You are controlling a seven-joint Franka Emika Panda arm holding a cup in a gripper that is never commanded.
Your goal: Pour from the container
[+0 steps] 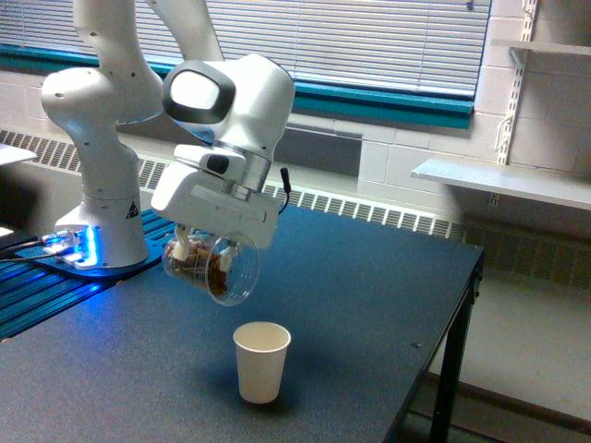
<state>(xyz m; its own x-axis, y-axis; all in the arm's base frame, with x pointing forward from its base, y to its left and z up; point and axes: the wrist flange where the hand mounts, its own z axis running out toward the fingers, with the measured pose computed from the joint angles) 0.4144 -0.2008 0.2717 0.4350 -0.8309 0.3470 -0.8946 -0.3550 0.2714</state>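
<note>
Clear transparent plastic container [214, 267], wide-mouthed, brown nut-like pieces [205, 265] inside, hangs in the air under the white robot hand, tipped well over on its side with the mouth facing the exterior view's right and slightly down. Jaws closed on it near its base end; fingers mostly hidden by the hand body and the plastic, one pale finger [187, 245] visible against the container wall. Gripper [199, 249] sits at the container's left part in the exterior view. Nut pieces lie along the lower wall, short of the rim. Small off-white paper cup [261, 361] stands upright on the dark counter [369, 295], below and to the exterior view's right of the container mouth, apart from it. Counter surface around the cup is bare; counter's right edge is well apart from the cup. White robot base [97, 185] stands at the exterior view's left.
</note>
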